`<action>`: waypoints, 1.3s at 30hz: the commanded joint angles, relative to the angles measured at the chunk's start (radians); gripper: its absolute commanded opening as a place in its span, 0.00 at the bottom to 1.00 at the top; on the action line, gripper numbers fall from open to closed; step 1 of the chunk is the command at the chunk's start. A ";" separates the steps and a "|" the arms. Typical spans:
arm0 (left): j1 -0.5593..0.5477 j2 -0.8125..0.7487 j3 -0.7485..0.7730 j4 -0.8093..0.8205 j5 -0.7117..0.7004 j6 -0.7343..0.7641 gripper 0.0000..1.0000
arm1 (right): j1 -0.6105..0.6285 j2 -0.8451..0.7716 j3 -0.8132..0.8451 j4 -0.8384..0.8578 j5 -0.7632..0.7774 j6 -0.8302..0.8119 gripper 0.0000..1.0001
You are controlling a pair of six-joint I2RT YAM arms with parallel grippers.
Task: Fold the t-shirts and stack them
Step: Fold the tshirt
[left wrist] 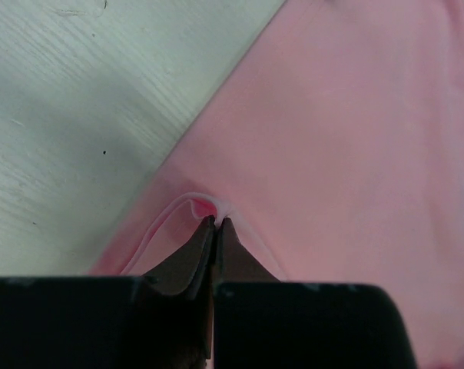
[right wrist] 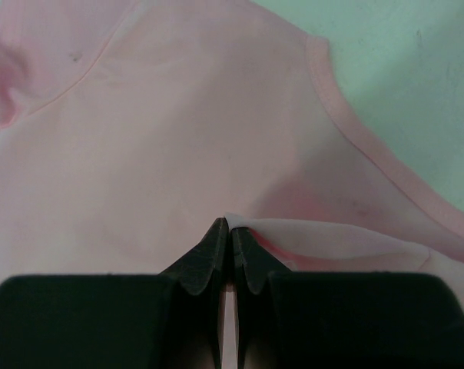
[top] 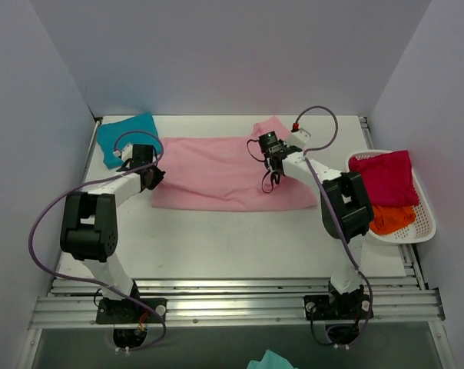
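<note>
A large light pink t-shirt point(top: 217, 173) lies spread across the back middle of the table. My left gripper point(top: 152, 178) is at its left edge, shut on a pinched fold of the pink cloth point(left wrist: 209, 206). My right gripper point(top: 268, 184) is over the shirt's right part, shut on a lifted fold of the pink cloth point(right wrist: 309, 231). A teal-blue t-shirt point(top: 124, 137) lies folded at the back left corner. A magenta-red t-shirt point(top: 386, 177) and an orange t-shirt point(top: 392, 219) sit in the basket at the right.
A white slotted basket point(top: 424, 227) stands at the right edge of the table. Grey walls close in the back and both sides. Bare white tabletop point(top: 232, 246) runs between the pink shirt and the metal rails point(top: 232, 304) at the near edge.
</note>
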 commanded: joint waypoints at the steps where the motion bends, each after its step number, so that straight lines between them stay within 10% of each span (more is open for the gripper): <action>1: 0.019 0.030 0.063 0.042 0.043 0.025 0.02 | -0.047 0.043 0.072 -0.032 0.023 -0.022 0.00; 12: 0.027 0.119 0.186 -0.044 0.013 0.030 0.04 | -0.081 0.204 0.213 -0.033 -0.029 -0.032 0.00; 17: 0.036 0.168 0.216 -0.053 0.019 0.013 0.24 | -0.088 0.252 0.268 -0.046 -0.044 -0.030 0.04; 18: 0.038 0.172 0.218 -0.052 0.019 0.012 0.34 | -0.091 0.260 0.273 -0.049 -0.044 -0.028 0.09; 19: 0.038 0.179 0.218 -0.052 0.019 0.004 0.64 | -0.093 0.261 0.276 -0.047 -0.046 -0.028 0.34; 22: 0.046 0.188 0.218 -0.050 0.013 -0.011 0.94 | -0.102 0.267 0.291 -0.049 -0.038 -0.033 0.77; 33: 0.102 0.148 0.238 -0.066 0.008 -0.008 0.94 | -0.139 0.139 0.327 -0.078 0.050 -0.081 0.90; 39: 0.116 0.081 0.217 -0.067 0.002 0.019 0.94 | -0.078 -0.093 0.055 0.023 0.032 -0.064 0.91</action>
